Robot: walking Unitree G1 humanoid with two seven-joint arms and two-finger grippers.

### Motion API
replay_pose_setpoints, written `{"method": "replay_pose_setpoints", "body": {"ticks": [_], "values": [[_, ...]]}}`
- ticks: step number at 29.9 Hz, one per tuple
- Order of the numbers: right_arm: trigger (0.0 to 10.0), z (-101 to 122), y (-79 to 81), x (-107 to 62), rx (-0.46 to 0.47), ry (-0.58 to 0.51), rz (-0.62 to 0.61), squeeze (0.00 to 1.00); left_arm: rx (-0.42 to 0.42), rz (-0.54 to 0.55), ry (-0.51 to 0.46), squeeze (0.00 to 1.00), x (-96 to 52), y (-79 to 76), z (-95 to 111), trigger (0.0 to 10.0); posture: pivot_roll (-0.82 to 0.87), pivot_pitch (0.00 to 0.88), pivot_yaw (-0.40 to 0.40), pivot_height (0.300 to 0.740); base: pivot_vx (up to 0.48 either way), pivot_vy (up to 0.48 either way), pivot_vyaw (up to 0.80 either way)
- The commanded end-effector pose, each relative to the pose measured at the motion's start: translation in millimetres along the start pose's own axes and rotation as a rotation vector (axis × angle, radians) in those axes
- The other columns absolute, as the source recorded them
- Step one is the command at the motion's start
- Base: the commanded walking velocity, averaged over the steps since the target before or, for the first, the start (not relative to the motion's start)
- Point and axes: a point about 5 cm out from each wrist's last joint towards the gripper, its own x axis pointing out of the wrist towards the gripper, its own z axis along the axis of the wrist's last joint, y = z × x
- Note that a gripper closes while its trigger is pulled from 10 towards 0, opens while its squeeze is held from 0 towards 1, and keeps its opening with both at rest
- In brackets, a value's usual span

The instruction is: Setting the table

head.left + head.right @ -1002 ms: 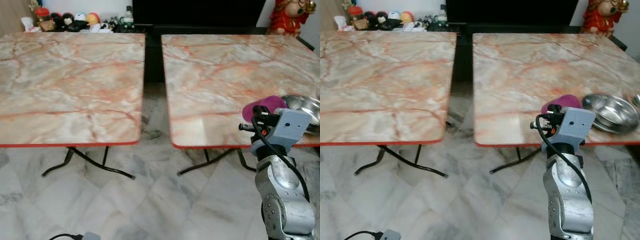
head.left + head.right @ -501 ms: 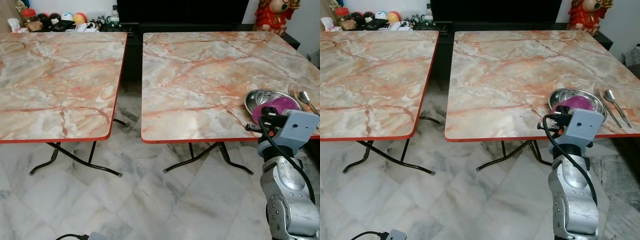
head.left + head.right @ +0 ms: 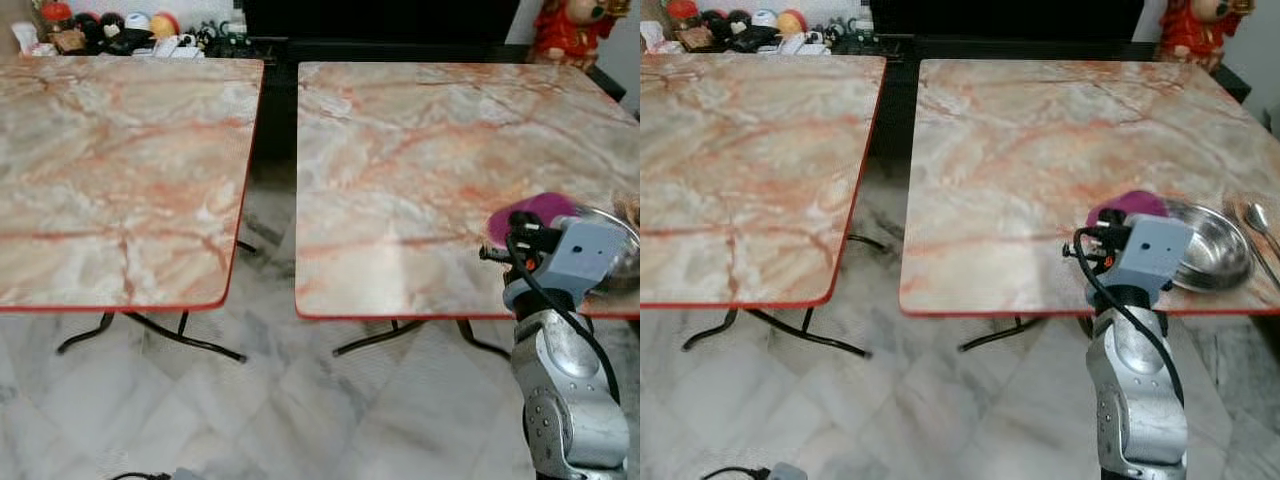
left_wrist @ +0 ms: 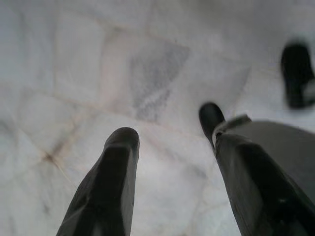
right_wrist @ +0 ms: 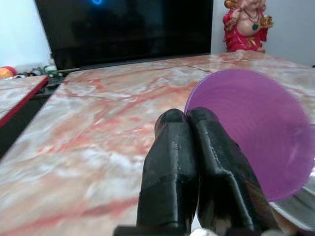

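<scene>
A purple cup (image 3: pixel 1127 205) hangs tilted over the near right part of the right marble table (image 3: pixel 1040 130), just left of a steel bowl (image 3: pixel 1212 250). My right gripper (image 5: pixel 186 117) is shut on the purple cup (image 5: pixel 251 132), its two black fingers pressed together at the cup's wall. A spoon (image 3: pixel 1258 215) lies beyond the bowl at the table's right edge. My left gripper (image 4: pixel 167 124) hangs low over the pale marble floor, open with nothing between its fingers.
A second marble table (image 3: pixel 110 160) stands to the left, with a dark gap (image 3: pixel 278 130) between the two. Toys and small items (image 3: pixel 110 28) line the back left. A red figurine (image 3: pixel 568 28) stands at the back right. A cable on my left gripper shows over the floor.
The whole view has shifted and blurred as the camera moved. My right gripper still holds the purple cup, which now sits just left of the bowl rather than over it.
</scene>
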Motion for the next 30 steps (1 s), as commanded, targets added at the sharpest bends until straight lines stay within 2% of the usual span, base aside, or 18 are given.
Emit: {"method": "replay_pose_setpoints", "body": {"ticks": [1,5,16,19,22,26,29,30], "values": [[10.0,-2,-7.8,-1.7,-0.008,0.007,-0.028,0.0,-0.009,-0.021,0.026,0.0,-0.6,-7.8,-7,10.0,-0.07,0.189,-0.014,0.74,0.398,0.0,0.0],[10.0,-2,-6.4,-0.4,-0.007,0.006,-0.021,0.0,-0.007,-0.022,0.025,0.0,-0.4,-8.3,-7,10.0,-0.07,0.187,-0.015,0.74,0.356,0.0,0.0],[10.0,-3,-2.1,6.2,-0.007,0.013,0.043,0.0,-0.012,-0.021,0.024,0.0,0.7,-11.8,-4,10.0,-0.08,0.168,-0.025,0.74,0.0,0.0,0.0],[10.0,-18,-1.2,12.5,-0.034,0.127,0.077,0.0,-0.009,-0.03,0.027,0.0,1.2,-14.1,-3,10.0,-0.09,0.164,-0.025,0.74,0.0,0.0,0.0],[10.0,-36,-12.2,19.9,-0.09,0.266,0.015,0.0,-0.009,-0.034,0.029,0.0,1.2,-15.0,-3,10.0,-0.08,0.157,-0.026,0.74,0.0,0.0,0.0],[10.0,-27,-13.4,33.1,-0.066,0.241,0.013,0.0,-0.012,-0.032,0.029,0.0,1.1,-15.0,-4,10.0,-0.08,0.145,-0.026,0.74,0.0,0.0,0.0],[10.0,-20,-11.4,40.2,-0.072,0.212,0.035,0.0,-0.014,-0.031,0.03,0.0,1.2,-15.3,-4,10.0,-0.08,0.138,-0.027,0.74,0.0,0.0,0.0],[10.0,-19,-12.1,44.6,-0.098,0.22,0.036,0.0,-0.014,-0.032,0.029,0.0,1.5,-15.9,-3,10.0,-0.08,0.121,-0.029,0.74,0.0,0.0,0.0]]}}
